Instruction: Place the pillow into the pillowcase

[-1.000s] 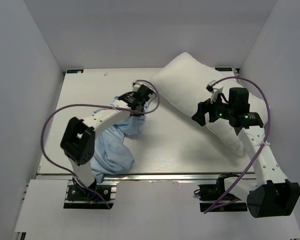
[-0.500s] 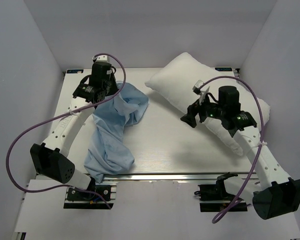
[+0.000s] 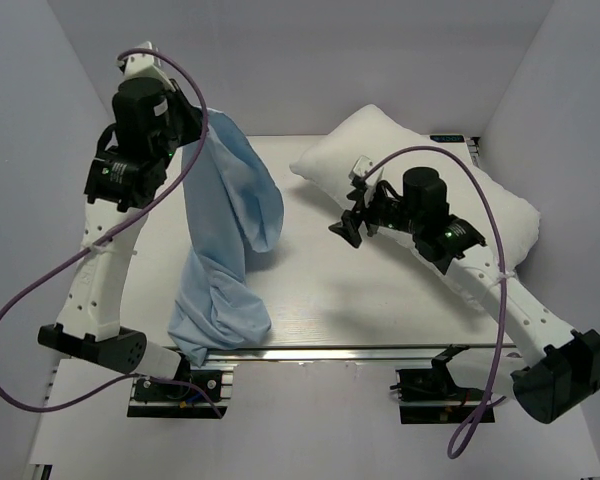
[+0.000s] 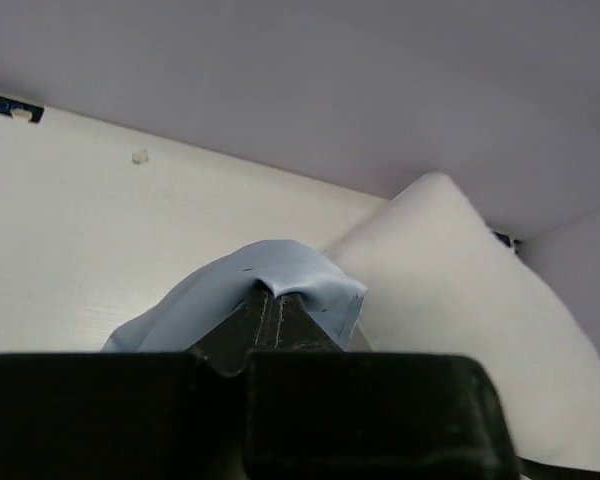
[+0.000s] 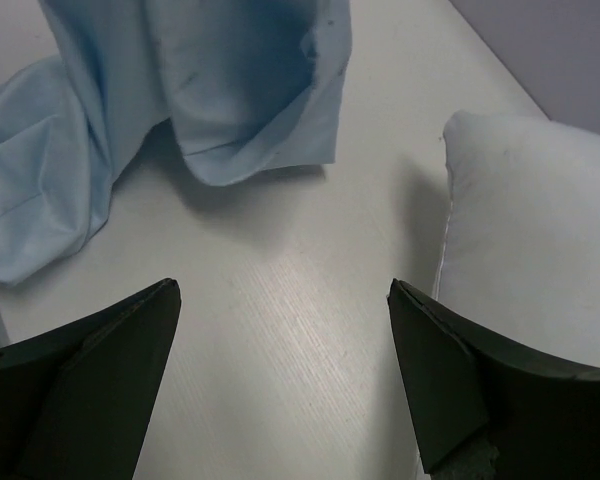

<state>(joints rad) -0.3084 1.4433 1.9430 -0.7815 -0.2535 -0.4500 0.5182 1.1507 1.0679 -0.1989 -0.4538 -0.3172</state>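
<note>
The light-blue pillowcase hangs from my left gripper, which is raised high over the table's back left and shut on the cloth's top edge. The lower end of the cloth lies bunched near the front edge. In the left wrist view the fabric folds over the closed fingertips of my left gripper, with the pillow beyond. The plump white pillow lies diagonally at the back right. My right gripper hovers open just left of it. In the right wrist view my right gripper has bare table between its fingers, the pillow on the right and the pillowcase ahead.
The white table is boxed in by pale walls at the back and both sides. Purple cables loop off both arms. The right arm's forearm lies across the pillow's near half.
My left arm has swung up and back to the left, lifting the pillowcase into a hanging sheet. My right gripper has slid left off the pillow toward the table's middle, still open.
</note>
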